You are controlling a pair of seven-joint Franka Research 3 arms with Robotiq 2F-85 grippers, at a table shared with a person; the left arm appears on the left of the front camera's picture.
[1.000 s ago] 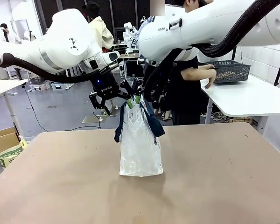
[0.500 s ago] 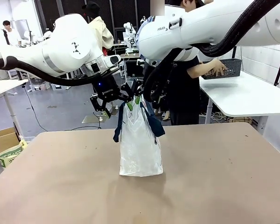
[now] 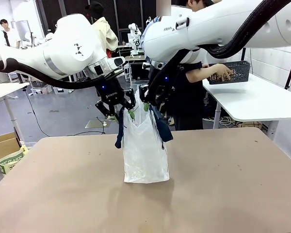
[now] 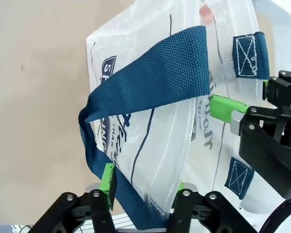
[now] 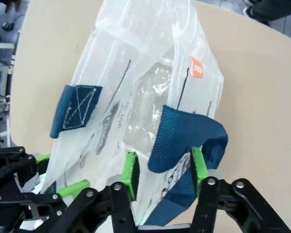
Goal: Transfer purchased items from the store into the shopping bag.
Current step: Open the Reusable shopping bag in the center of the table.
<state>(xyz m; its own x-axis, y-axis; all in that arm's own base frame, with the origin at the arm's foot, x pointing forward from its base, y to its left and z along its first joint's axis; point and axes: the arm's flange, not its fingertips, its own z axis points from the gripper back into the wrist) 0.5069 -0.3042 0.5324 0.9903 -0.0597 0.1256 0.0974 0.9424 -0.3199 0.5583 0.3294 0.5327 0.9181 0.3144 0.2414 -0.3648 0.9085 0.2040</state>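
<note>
Step in hand: opening shopping bag [image 3: 144,155], standing upright mid-worktop [image 3: 223,194]. Left gripper [image 3: 117,108] fingers closing around bag's rim and navy strap [image 4: 150,82] on one side; right gripper [image 3: 153,99] fingers closing around opposite rim and strap. Basket [image 3: 233,72] with person's hand [image 3: 219,73] on side table, well apart. Next, likely: pull rims apart, hold mouth wide for goods. Count: one bag, two straps, one basket, two grippers.
</note>
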